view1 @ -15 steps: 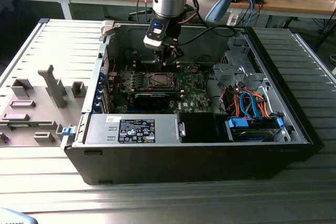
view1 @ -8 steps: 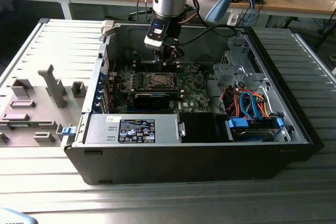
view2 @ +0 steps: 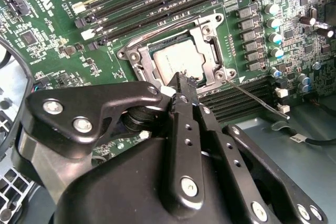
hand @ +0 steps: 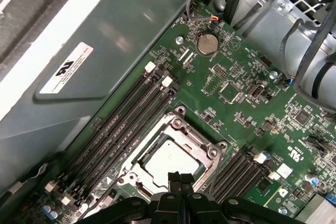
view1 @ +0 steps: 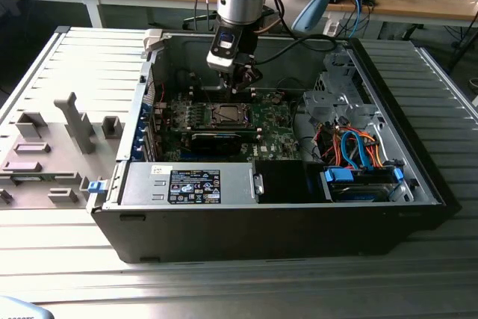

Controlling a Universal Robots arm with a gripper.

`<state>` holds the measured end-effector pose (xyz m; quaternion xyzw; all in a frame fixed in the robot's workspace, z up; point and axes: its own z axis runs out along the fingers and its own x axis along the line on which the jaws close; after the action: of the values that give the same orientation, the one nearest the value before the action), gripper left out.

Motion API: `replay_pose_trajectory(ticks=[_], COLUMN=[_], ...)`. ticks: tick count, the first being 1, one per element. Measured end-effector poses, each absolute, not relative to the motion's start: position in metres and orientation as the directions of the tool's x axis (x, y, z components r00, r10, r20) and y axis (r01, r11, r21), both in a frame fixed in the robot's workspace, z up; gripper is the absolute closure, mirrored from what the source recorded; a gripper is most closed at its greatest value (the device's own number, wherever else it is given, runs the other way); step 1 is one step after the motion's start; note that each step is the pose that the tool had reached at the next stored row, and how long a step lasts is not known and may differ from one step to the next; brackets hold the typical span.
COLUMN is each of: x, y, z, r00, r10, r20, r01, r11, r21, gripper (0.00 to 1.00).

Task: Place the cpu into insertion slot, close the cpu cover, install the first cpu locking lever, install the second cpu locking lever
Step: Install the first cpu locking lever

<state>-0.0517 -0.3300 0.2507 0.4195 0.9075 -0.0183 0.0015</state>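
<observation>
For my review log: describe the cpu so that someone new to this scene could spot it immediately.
Inside the open computer case, find the green motherboard. Between its two banks of long black memory slots sits the cpu: the one flat, dull silver square, framed by the silvery cpu cover.

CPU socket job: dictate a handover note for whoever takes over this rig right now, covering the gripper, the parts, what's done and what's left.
Gripper: shut, holding nothing, with its tip at the socket's edge.
Dull silver-grey square cpu: seated in the silver-rimmed square insertion slot on the green board.
Thin silvery frame-shaped cpu cover: appears to lie flat around the cpu.
Done: cpu placed; cover seemingly closed.
Left: both locking levers. One thin wire lever sticks out away from the socket and looks unlatched. I cannot judge the other.
</observation>
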Motion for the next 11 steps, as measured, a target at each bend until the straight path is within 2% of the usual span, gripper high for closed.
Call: replay_pose_trajectory(ticks=[11], x=[-0.0517], y=[-0.3300], z=[0.2507], r00=[-0.669], r10=[0.743], r20=[-0.018], r01=[0.743], r11=[0.668], r21=[-0.032], gripper=[0.89])
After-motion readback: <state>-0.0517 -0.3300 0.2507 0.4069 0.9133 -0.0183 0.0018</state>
